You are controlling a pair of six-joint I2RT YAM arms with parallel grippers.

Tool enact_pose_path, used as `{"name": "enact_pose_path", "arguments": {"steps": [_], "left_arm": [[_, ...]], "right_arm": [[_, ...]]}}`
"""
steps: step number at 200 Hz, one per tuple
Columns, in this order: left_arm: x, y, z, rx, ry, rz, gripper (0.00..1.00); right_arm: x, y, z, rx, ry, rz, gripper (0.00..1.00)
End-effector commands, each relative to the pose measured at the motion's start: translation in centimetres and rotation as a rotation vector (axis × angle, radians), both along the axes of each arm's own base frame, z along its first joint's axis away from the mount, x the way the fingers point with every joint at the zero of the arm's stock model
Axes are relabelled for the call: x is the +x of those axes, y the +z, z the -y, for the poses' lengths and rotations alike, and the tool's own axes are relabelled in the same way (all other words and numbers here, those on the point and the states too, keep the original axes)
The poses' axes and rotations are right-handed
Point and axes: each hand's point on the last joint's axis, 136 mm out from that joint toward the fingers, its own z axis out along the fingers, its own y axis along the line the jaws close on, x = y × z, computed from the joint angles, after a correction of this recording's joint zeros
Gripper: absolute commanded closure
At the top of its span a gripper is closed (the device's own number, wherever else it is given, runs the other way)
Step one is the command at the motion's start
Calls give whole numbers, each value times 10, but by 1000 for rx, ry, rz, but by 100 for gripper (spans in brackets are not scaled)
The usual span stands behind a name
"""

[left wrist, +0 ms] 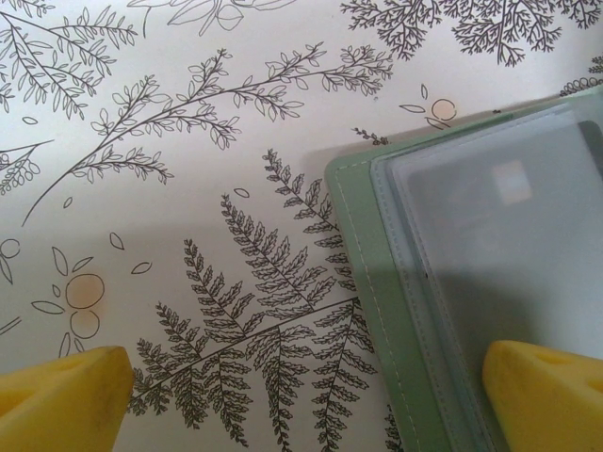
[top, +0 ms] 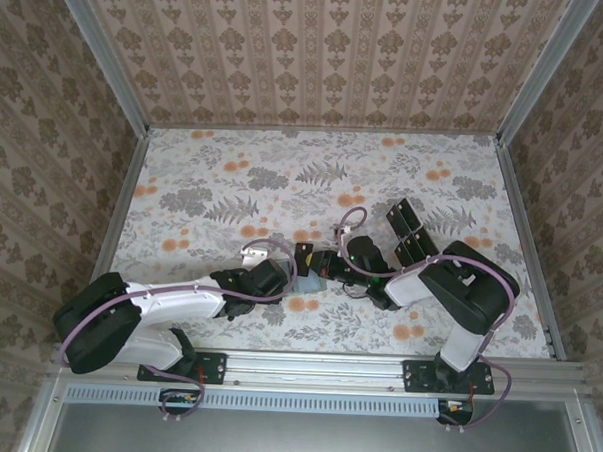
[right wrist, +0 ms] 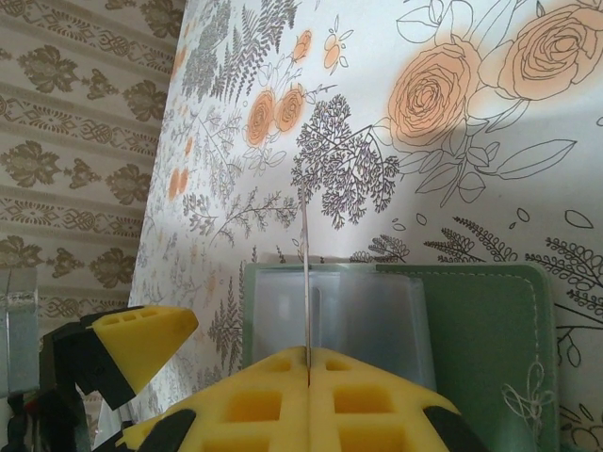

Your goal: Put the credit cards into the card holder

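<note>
Tabletop (right wrist: 490,188): right hand's (right wrist: 308,363) credit card (right wrist: 306,282) at card holder (right wrist: 480,330)

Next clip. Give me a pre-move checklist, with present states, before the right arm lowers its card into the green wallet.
1. Thin dark card clamped edge-on in right gripper: ok.
2. Card lined up with the clear sleeve opening of the soft pale-green rectangular wallet: cannot tell.
3. Wallet flat on floral table: ok.
4. Left gripper open, one yellow finger over wallet; pressing it down: cannot tell.
5. Left gripper apart from card: ok.
</note>
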Motion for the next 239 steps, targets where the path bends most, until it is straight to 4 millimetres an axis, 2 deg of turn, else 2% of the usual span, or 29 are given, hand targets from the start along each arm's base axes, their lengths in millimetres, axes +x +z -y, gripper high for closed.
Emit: {"name": "enact_pose_path", "arguments": {"steps": [1,58,239], "left_arm": [[-13,-11,-17,71,1,-46,0],[-13,-12,-17,74,1,-46,0],[-11,-9,-19,84,-7,-37,0]], "right_arm": [[9,11,-8,40,8,33,100],[8,6,-11,51,20,22,100],[-23,-14,-5,78,114,-47,100]]}}
